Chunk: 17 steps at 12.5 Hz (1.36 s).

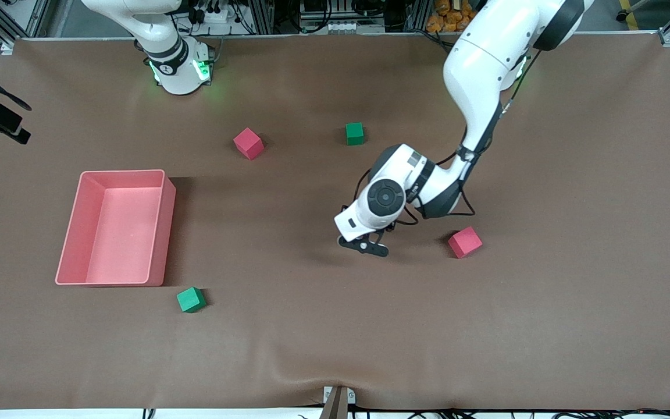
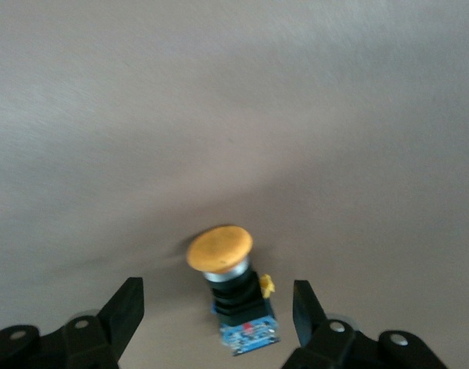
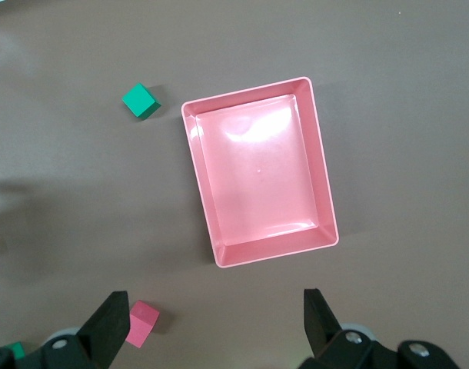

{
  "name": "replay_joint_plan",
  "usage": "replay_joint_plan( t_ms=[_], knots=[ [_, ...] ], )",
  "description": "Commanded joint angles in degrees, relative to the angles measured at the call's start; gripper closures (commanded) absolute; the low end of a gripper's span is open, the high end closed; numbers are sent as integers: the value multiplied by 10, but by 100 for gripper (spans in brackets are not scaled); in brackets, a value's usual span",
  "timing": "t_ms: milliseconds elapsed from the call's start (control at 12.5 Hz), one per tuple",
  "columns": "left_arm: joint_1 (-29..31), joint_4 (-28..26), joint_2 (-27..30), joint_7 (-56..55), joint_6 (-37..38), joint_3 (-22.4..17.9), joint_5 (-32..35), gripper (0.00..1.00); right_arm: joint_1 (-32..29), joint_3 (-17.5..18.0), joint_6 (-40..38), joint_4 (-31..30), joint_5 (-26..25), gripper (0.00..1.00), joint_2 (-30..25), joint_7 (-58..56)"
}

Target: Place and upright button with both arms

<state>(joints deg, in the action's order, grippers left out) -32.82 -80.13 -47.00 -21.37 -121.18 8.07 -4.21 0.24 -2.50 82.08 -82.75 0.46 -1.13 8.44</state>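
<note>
The button (image 2: 233, 288) has a round orange cap, a black body and a blue board at its base. It rests tilted on the brown cloth, seen from its side. My left gripper (image 2: 217, 290) is open, low over the cloth, with one finger on each side of the button and not touching it. In the front view the left gripper (image 1: 364, 244) is over the middle of the table and hides the button. My right gripper (image 3: 214, 300) is open and empty, high over the cloth beside the pink tray (image 3: 321, 177). It is partly in the front view, at the far left edge.
The pink tray (image 1: 160, 233) stands toward the right arm's end. A red cube (image 1: 464, 242) lies close beside the left gripper. Another red cube (image 1: 248, 143) and a green cube (image 1: 355, 133) lie nearer the bases. A green cube (image 1: 191, 299) lies by the tray's near corner.
</note>
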Motion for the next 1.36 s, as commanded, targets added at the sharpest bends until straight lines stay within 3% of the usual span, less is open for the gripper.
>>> replay_joint_plan(
  t_ms=[0, 321, 1284],
  knots=[
    [-13, 9, -10, -12, 10, -5, 2, 17, -2, 0, -3, 7, 9, 0, 2, 9],
    [-16, 9, -17, -15, 13, -6, 0, 30, -2, 0, -1, 7, 8, 0, 2, 8],
    [-21, 7, -24, -82, 38, -5, 0, 37, 11, 1, -13, 6, -12, 0, 2, -2]
  ],
)
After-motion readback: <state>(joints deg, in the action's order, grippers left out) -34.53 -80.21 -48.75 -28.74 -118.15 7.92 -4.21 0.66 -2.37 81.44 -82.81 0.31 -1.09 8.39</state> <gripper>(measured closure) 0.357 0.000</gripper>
